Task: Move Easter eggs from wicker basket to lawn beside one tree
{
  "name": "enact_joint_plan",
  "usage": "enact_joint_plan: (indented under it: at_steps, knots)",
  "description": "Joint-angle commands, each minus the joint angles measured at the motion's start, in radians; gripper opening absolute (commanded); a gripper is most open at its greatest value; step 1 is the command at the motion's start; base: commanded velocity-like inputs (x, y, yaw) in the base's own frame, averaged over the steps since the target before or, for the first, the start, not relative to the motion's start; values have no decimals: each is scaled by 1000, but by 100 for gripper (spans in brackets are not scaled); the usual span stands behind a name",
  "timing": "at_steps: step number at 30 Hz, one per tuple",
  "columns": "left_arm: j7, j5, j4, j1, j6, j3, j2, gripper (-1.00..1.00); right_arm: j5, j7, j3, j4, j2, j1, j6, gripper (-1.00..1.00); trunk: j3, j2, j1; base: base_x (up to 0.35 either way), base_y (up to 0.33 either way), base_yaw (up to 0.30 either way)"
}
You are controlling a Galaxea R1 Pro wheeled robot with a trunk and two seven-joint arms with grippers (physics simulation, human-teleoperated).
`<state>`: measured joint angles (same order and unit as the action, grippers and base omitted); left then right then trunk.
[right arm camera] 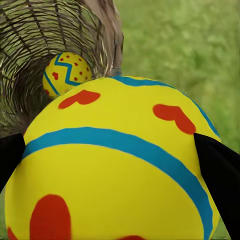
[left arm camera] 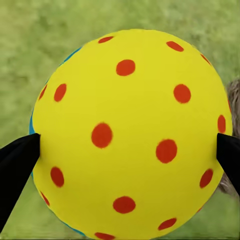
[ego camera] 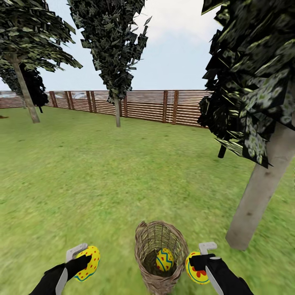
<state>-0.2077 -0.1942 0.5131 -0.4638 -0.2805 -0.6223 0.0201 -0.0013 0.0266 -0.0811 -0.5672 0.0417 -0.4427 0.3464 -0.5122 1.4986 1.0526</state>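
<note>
I see one egg (ego camera: 164, 259) lying inside the wicker basket (ego camera: 147, 241) on the lawn (ego camera: 123, 176). My left claw (ego camera: 84, 258) grips a dotted egg (ego camera: 89, 263) beside the basket; my right claw (ego camera: 200, 262) grips another egg (ego camera: 195, 271) on its other side. A pale-trunked tree (ego camera: 258, 192) stands near, to the right.

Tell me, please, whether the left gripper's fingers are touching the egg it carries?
Touching. In the left wrist view both black fingers press against opposite sides of the red-dotted egg, with no gap visible.
</note>
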Motion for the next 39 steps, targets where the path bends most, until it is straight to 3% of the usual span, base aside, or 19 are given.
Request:
enact_joint_plan:
  at_steps: [1,10,23,39]
  knots:
    - [-8,-12,1,-1,-5,-8,-2,-100,0,3,-6,-2,1,0,6,-100,2,-7,-5,-279,0,0]
    - [-9,-29,2,-1,1,-13,-3,-100,0,1,-5,-2,0,-1,8,-100,30,-70,-39,-84,-114,0]
    - [-8,-31,-1,-1,2,-11,-23,-100,-1,0,-6,-2,0,0,5,-100,71,-161,-89,-22,-316,0]
    - [-7,-33,-14,-1,3,-10,-26,-100,-1,1,-6,-2,-2,-1,5,-100,121,-273,-150,-80,-340,0]
